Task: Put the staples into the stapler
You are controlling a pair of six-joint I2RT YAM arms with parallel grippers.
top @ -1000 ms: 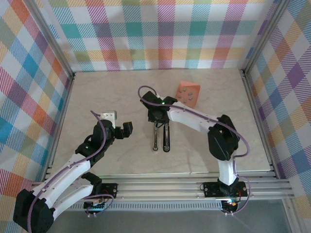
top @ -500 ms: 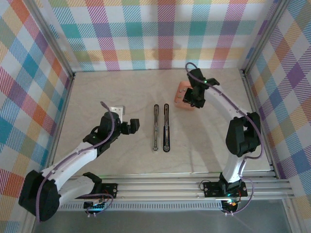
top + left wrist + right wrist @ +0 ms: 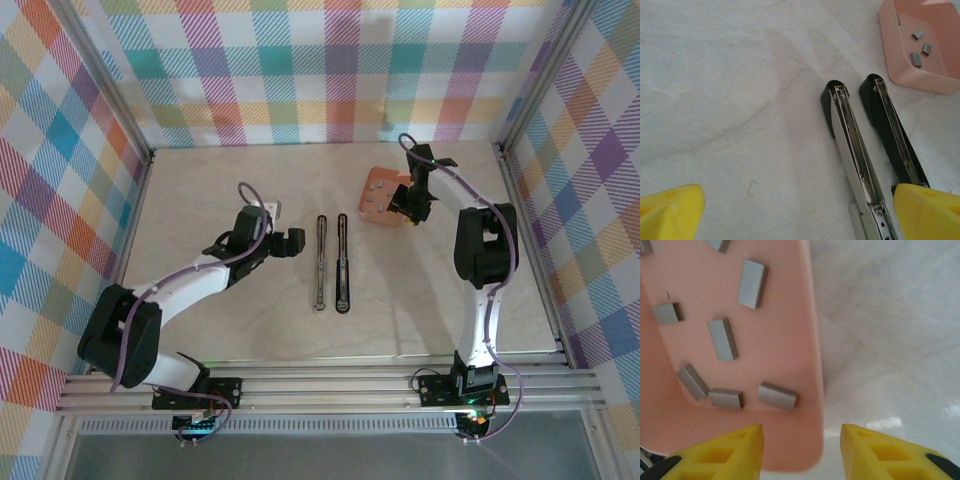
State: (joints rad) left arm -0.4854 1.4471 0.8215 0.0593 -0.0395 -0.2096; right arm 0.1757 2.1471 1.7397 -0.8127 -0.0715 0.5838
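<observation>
Two staplers lie opened flat mid-table as two long parallel bars. In the left wrist view the silver stapler is the left bar and the black one (image 3: 892,132) the right. My left gripper (image 3: 290,243) stands open just left of the staplers, and its right fingertip (image 3: 927,212) is beside the bars' far half. A pink tray (image 3: 380,190) holds several grey staple strips (image 3: 722,339). My right gripper (image 3: 802,450) is open astride the tray's near corner (image 3: 812,390), one finger over the inside and one outside.
A small white part (image 3: 268,209) peeks out on the left arm's wrist. Plaid walls and aluminium posts (image 3: 520,180) close in the table on three sides. A metal rail (image 3: 350,378) runs along the near edge.
My right arm has left the staplers and swung back right to the pink tray. My left gripper has moved right and away from the near edge, closer to the staplers.
</observation>
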